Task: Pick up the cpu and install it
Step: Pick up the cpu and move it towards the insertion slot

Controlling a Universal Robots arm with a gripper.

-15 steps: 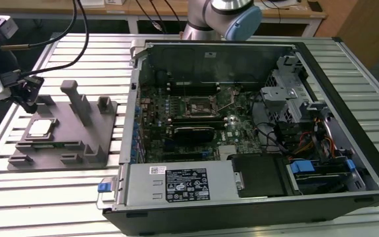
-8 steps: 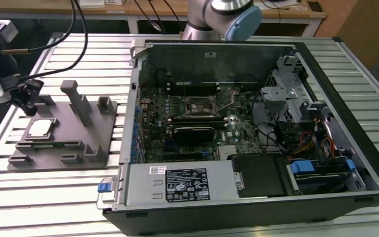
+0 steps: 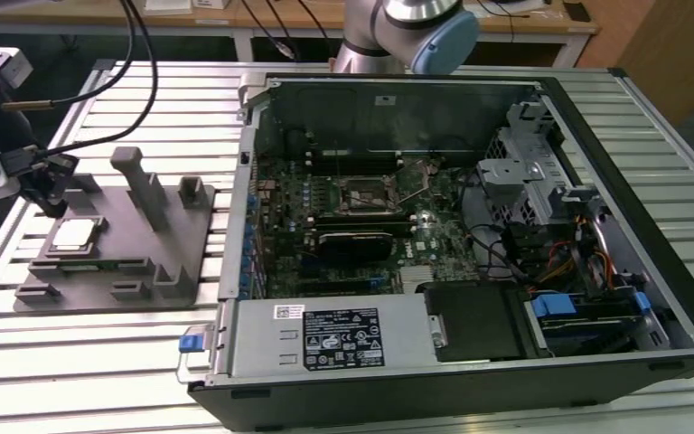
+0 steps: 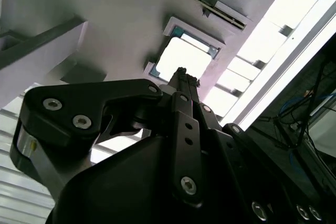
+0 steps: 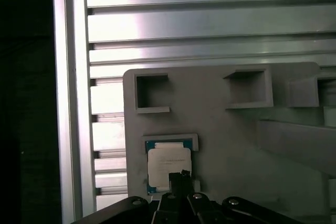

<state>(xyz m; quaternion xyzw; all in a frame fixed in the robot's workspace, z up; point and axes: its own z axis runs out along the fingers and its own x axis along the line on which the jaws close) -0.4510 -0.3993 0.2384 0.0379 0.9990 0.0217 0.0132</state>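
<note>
The cpu (image 3: 72, 236) is a small silvery square chip lying flat in a shallow recess of the grey fixture (image 3: 142, 267), at the exterior view's left. My gripper (image 3: 47, 201) hangs just above and behind it, not touching it. In both wrist views the black fingers meet in one narrow tip over the chip's near edge: gripper (image 4: 181, 73) over cpu (image 4: 185, 56), and gripper (image 5: 180, 176) over cpu (image 5: 168, 162). The gripper is shut and holds nothing. The motherboard's black-framed socket (image 3: 371, 193) sits inside the open computer case (image 3: 468, 362).
Upright grey posts (image 3: 152, 194) rise from the fixture right of the cpu. The fixture (image 5: 220, 124) has further square pockets (image 5: 151, 93). The slatted metal table (image 3: 82, 362) carries fixture and case. Cables (image 3: 94, 81) trail near the arm's wrist.
</note>
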